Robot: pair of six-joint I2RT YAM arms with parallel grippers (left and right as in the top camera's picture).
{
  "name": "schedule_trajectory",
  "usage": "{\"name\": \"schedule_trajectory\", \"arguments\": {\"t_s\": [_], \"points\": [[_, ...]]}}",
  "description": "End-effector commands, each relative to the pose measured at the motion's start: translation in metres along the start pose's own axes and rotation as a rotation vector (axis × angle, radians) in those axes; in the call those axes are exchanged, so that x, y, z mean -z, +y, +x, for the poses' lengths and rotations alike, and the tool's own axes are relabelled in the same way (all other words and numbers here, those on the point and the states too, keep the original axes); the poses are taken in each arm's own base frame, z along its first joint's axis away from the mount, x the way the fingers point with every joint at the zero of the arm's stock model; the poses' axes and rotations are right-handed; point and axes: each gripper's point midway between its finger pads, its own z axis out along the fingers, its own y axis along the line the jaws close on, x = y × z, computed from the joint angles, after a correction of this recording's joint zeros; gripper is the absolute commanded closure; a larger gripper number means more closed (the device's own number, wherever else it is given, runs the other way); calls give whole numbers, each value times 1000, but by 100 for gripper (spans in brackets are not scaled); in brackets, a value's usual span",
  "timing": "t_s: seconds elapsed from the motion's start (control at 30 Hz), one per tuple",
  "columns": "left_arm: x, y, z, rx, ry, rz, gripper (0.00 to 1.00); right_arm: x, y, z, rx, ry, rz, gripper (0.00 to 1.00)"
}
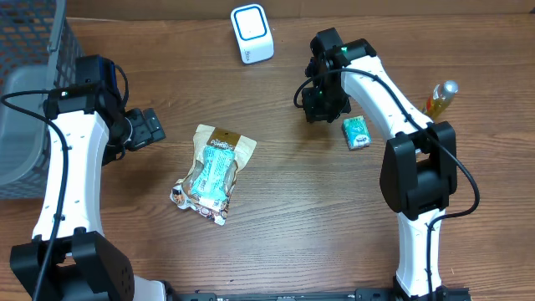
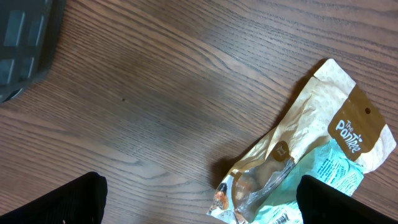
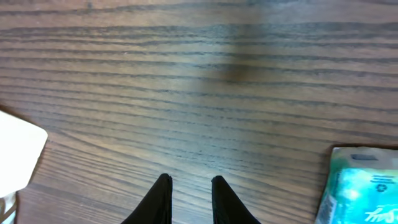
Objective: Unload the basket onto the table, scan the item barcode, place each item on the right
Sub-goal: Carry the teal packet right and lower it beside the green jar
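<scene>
The right jaws [image 3: 189,199] are standing only a narrow gap apart and gripping nothing, with bare table [image 3: 205,74] showing between and ahead of the tips. In the overhead view they are hovering over open wood. A small teal packet [image 1: 357,132] is lying flat just beside them at about four o'clock, and the white scanner [image 1: 252,33] is standing well apart at about ten o'clock near the far edge. The left jaws [image 2: 199,202] are gaping as wide as they go and are also holding nothing. A crumpled snack pouch [image 1: 213,171] is lying near them at about four o'clock, untouched, between the two arms. A grey basket [image 1: 25,125] is sitting at the table's nine o'clock side and a small bottle [image 1: 440,99] at its three o'clock side. By these views the task is barely getting under way: no item is being held, lifted or presented to the scanner, and I cannot tell whether the packet or the pouch is the one meant. Picking one up, finding its barcode and turning that face toward the scanner all appear to be left to do.
</scene>
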Motion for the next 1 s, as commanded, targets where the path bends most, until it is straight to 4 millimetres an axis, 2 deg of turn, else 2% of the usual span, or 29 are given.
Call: {"name": "schedule_trajectory", "arguments": {"t_s": [0.0, 0.1, 0.17, 0.27, 0.4, 0.73, 0.97], "points": [[0, 0, -1, -1, -3, -2, 1, -3, -12, 3, -17, 5, 45, 89], [0, 0, -1, -1, -3, -2, 0, -14, -21, 10, -22, 24, 76, 96], [0, 0, -1, -1, -3, -2, 0, -22, -30, 14, -31, 28, 105, 96], [0, 0, -1, -1, -3, -2, 1, -29, -56, 16, -89, 16, 210, 96], [0, 0, -1, -1, -3, -2, 0, -29, -85, 20, -178, 17, 289, 96], [0, 0, -1, -1, -3, -2, 0, -19, -135, 39, -299, 88, 305, 96], [0, 0, -1, -1, -3, -2, 0, -15, -150, 48, -335, 120, 309, 94]]}}
